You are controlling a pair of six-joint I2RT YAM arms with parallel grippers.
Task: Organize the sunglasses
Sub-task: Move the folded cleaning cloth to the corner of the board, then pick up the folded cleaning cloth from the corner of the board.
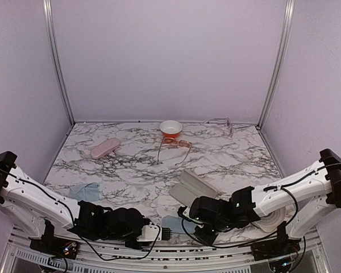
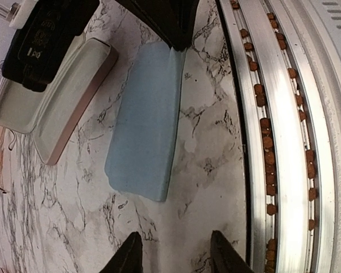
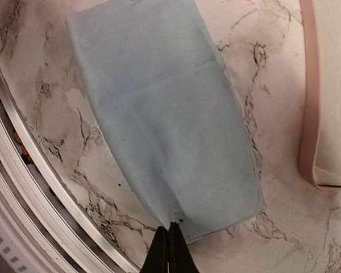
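The orange-brown tinted sunglasses (image 1: 174,149) lie on the marble table in front of a small bowl. A pale, thin-framed pair of sunglasses (image 1: 223,122) rests at the back right by the wall. My right gripper (image 3: 170,242) is shut, pinching the near edge of a light blue cloth (image 3: 165,108) that lies flat beside the open case (image 3: 329,91). At the table's near edge my left gripper (image 2: 176,253) stands open over bare marble, just short of the same cloth (image 2: 145,125), with nothing between its fingers.
An open pale case (image 1: 194,187) sits near the front middle and a closed pink case (image 1: 104,148) at the back left. The white and orange bowl (image 1: 170,128) stands at the back. A second blue cloth (image 1: 82,190) lies front left. A metal rail (image 2: 284,136) runs along the near edge.
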